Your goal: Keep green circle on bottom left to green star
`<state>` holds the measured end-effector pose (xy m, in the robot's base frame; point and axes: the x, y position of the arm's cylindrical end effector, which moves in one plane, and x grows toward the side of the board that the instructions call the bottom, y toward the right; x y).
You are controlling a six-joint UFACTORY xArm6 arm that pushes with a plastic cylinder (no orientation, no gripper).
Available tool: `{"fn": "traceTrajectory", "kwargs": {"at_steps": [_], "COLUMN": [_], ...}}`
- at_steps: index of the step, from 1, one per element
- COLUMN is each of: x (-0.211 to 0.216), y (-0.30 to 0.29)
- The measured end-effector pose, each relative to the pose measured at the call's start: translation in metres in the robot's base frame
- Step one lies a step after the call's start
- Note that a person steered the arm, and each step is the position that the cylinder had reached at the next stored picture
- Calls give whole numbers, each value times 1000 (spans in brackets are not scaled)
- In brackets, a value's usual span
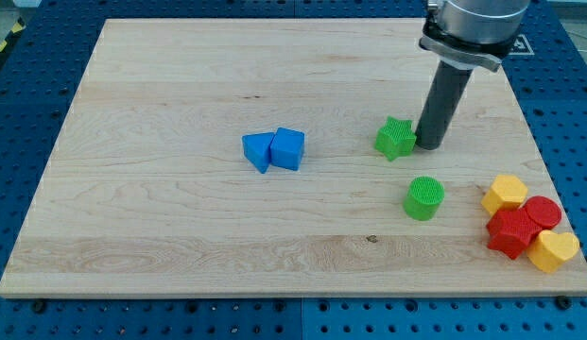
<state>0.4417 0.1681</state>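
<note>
In the camera view, my tip [428, 146] rests on the wooden board [161, 104] in the view's right half, a little above the middle. There is no gripper here to open or clench, only the straight dark rod, and it holds nothing. The rod rises from the tip toward the view's top, where it joins the grey arm housing [474, 26] at the upper edge.

Just to the view's left of my tip sits the green star [395, 138], touching the rod or very nearly so; I cannot tell for certain whether there is a gap between them. Below my tip, toward the view's bottom and a shade to its left, stands the green circle [424, 198], an upright round block with a ribbed top. It is near the star but apart from it, lying below the star and slightly to the star's right in the view.

Well to the view's left of my tip, two blue blocks sit touching each other: a blue triangle [258, 150] and, on its right, a blue cube [287, 148].

To the view's lower right of my tip, at the board's right edge, four blocks are clustered close together: a yellow block [505, 193], a red round block [543, 212], a red block [509, 232] and another yellow block [555, 250] nearest the view's bottom. Their exact shapes are hard to make out.

Around the board lies a blue perforated table [28, 123].
</note>
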Motion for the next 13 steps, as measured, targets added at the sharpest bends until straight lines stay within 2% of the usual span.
{"fn": "traceTrajectory", "kwargs": {"at_steps": [3,5,9,13], "x": [21,23,41,93], "y": [5,32,32,32]}}
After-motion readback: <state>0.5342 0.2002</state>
